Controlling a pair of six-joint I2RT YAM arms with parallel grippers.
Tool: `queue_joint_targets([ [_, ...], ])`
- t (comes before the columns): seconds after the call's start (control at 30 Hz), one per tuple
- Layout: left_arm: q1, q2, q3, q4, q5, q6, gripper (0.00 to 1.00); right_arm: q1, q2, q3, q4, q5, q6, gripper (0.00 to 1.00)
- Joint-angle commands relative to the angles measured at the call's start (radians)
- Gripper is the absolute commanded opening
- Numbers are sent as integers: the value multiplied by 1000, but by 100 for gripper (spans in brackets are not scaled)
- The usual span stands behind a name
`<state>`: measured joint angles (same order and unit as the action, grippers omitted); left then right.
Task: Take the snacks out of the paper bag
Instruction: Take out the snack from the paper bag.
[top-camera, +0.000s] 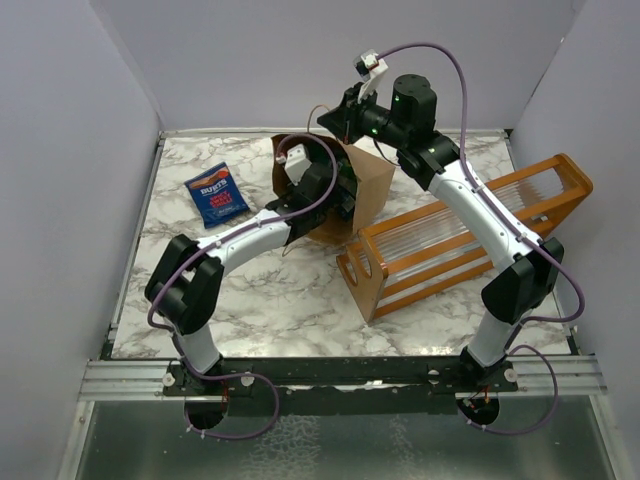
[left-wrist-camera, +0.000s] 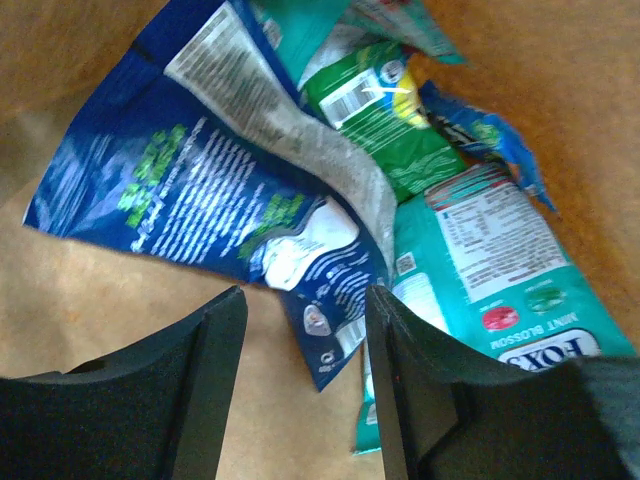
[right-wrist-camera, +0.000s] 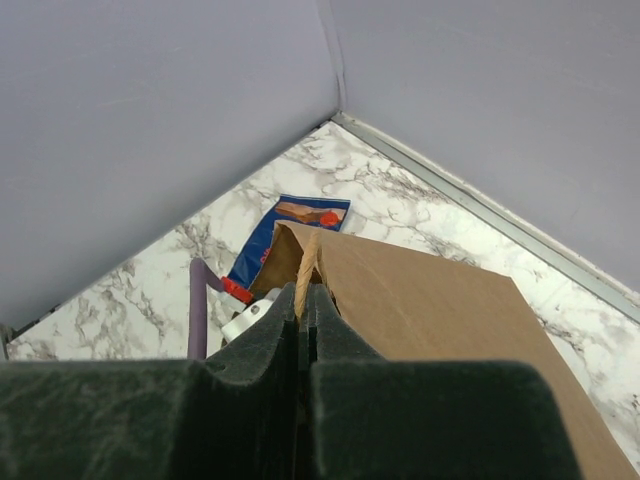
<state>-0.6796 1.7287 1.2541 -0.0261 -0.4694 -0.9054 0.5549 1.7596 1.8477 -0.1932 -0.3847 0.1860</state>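
The brown paper bag (top-camera: 372, 188) stands at the back middle of the marble table, mouth facing left. My left gripper (left-wrist-camera: 305, 295) is deep inside it and open, jaws apart. A corner of a blue-and-white snack packet (left-wrist-camera: 190, 180) hangs just beyond its fingertips, not pinched. Green (left-wrist-camera: 375, 115) and teal (left-wrist-camera: 490, 260) packets lie further in. My right gripper (right-wrist-camera: 308, 295) is shut on the bag's twisted paper handle (right-wrist-camera: 305, 262) and holds the bag's (right-wrist-camera: 430, 320) top edge up. One blue packet (top-camera: 217, 194) lies on the table left of the bag, also in the right wrist view as the blue packet (right-wrist-camera: 290, 228).
An orange wooden rack with clear slats (top-camera: 460, 235) lies on its side right of the bag, touching it or nearly so. Grey walls close the table at back and sides. The left arm's purple cable (right-wrist-camera: 200, 310) runs by the bag's mouth.
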Motion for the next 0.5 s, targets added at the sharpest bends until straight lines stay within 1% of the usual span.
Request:
queue_joint_targets([
  [0.0, 8, 5, -2, -66, -40, -141, 58, 2, -13, 42, 20, 18, -10, 1],
  [0.1, 15, 36, 45, -146, -101, -233, 63, 2, -11, 46, 20, 16, -11, 1],
  [0.17, 30, 55, 71, -190, -106, -287, 67, 2, -13, 46, 21, 13, -8, 1],
  [0.33, 54, 90, 86, -203, -94, -408, 66, 2, -20, 41, 27, 11, -6, 1],
  [0.43, 58, 112, 95, -186, -123, -420, 65, 2, -22, 44, 27, 6, -4, 1],
  [0.47, 59, 122, 124, -189, -133, -421, 65, 2, -23, 45, 24, 5, -3, 1],
])
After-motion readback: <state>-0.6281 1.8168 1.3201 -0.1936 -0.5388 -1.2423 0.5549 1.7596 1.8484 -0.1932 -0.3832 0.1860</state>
